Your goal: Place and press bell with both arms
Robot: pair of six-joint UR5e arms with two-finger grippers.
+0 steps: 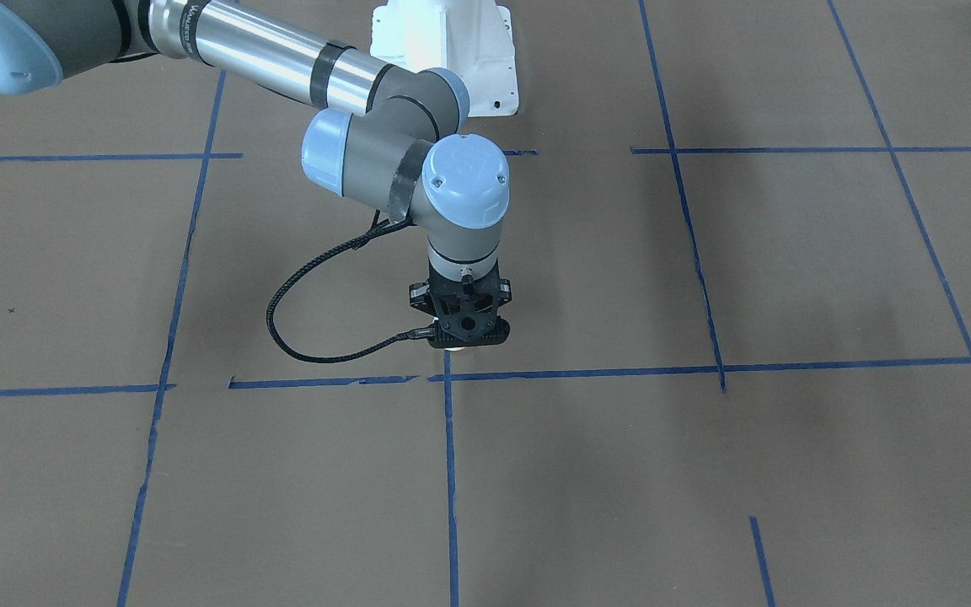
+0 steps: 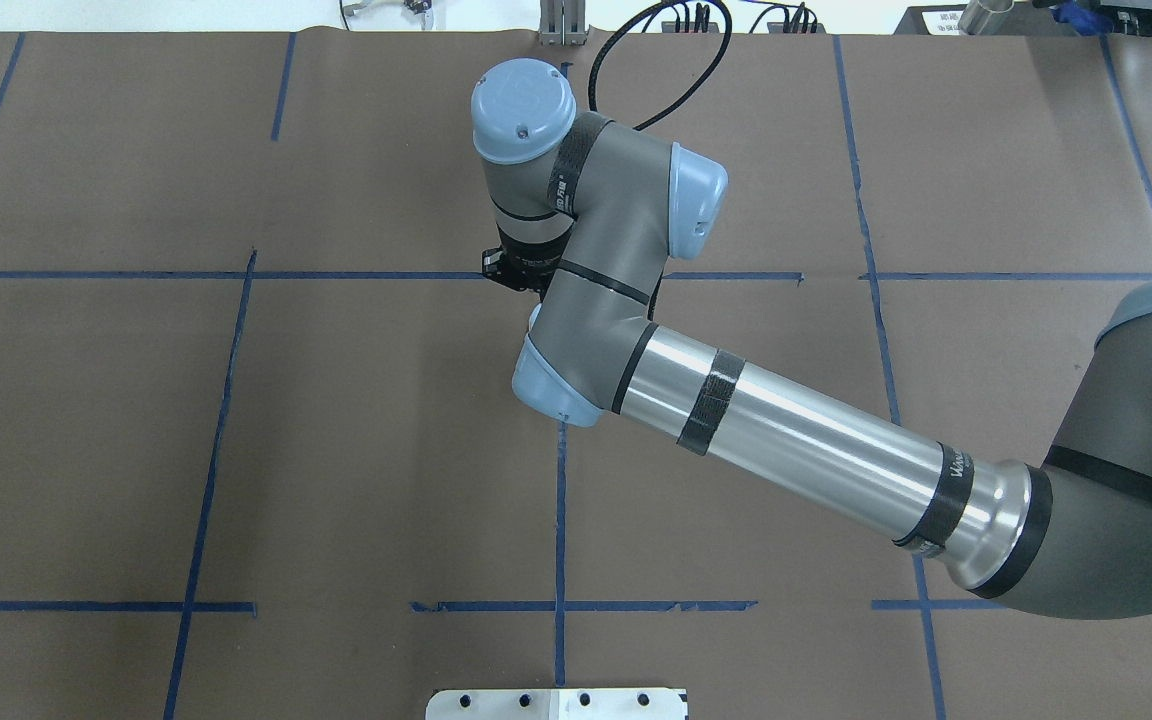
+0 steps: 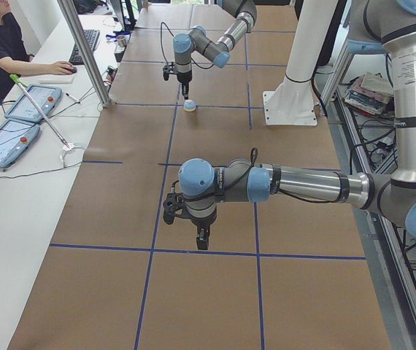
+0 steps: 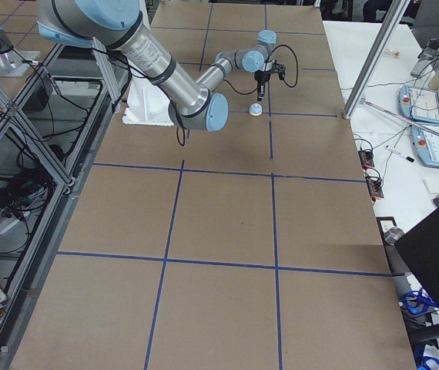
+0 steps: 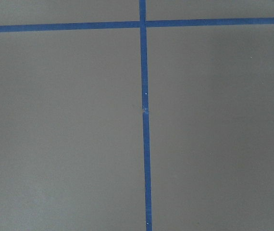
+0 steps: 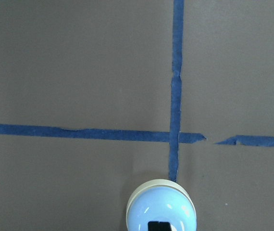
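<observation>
- While the right gripper is held just above the bell, its tips seem pressed together, though little of them is seen.
- The bell is set upright on the table, just beside a tape crossing.
- The left gripper is hung well apart; its state cannot be told.

I log the right arm and left arm as alike: polished silver tubes, grey joint housings, and round light-blue caps with small screws. Black bands ring the tubes, one beside some lettering. A braided black cable loops from the right wrist.
</observation>
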